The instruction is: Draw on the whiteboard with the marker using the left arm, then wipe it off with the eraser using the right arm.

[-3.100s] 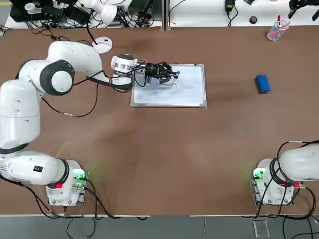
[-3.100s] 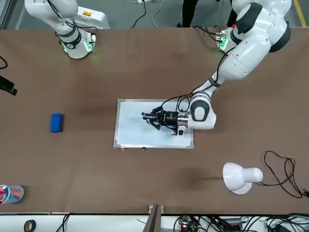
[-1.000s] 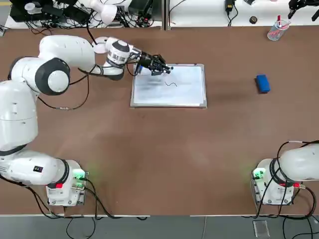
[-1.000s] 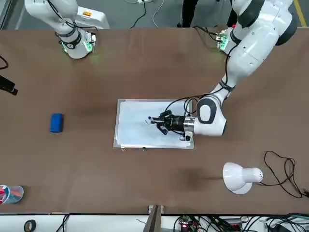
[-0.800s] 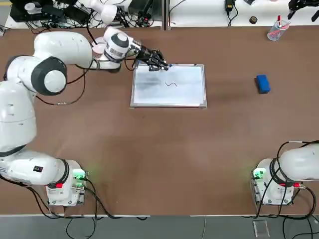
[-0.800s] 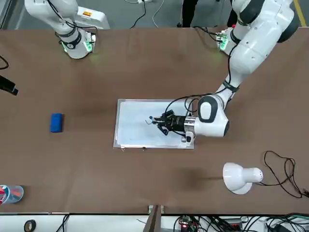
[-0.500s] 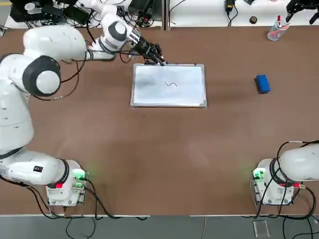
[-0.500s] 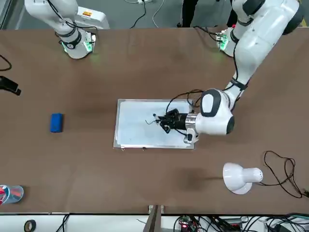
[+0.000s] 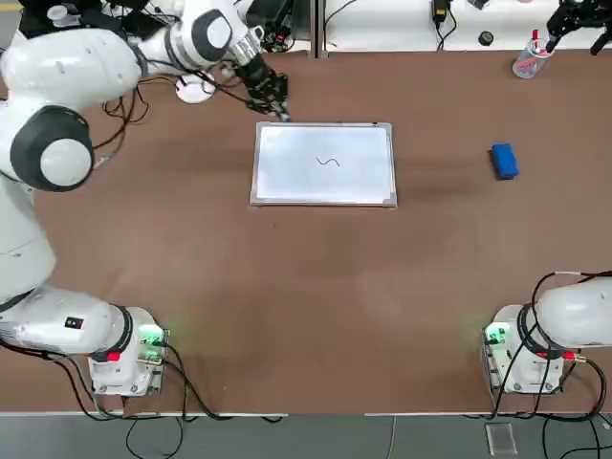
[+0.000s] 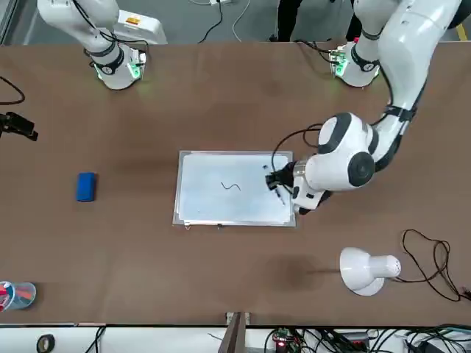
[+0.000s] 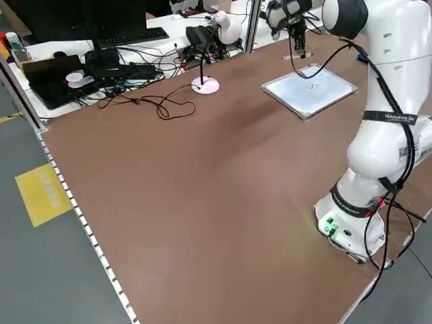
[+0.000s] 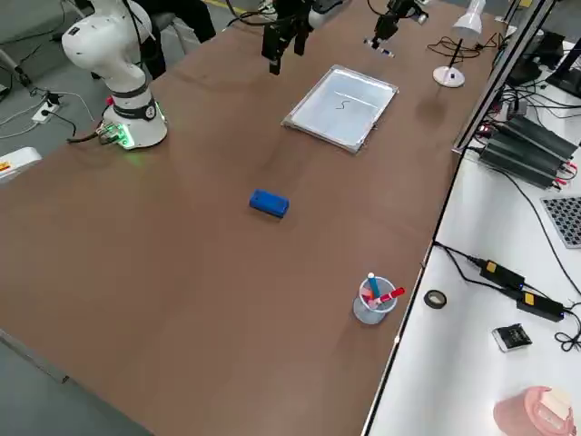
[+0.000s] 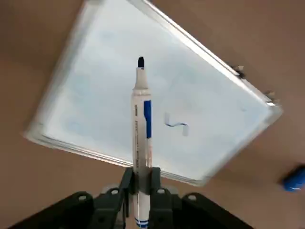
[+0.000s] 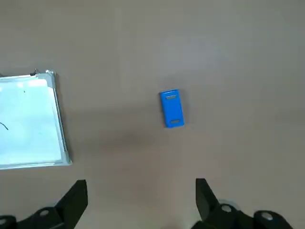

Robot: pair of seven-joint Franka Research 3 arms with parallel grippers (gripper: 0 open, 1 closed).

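whiteboard point(image 9: 324, 163) bearing a small squiggle, left gripper point(image 13: 139, 183) clamping marker point(image 13: 141, 119), right gripper point(image 14: 140, 200) spread wide, empty

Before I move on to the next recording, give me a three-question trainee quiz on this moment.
1. True or false: the marker is lying loose on the whiteboard.
2. What is drawn on the whiteboard? A) a circle B) a short squiggle C) nothing
3. Fill in: the blue eraser lies on the table, apart from the whiteboard, on the robot's ____ side.

Key:
1. False. The left gripper is shut on the marker, held above the board near its far corner.
2. B.
3. Right. The right gripper is open above the table, with the eraser untouched.
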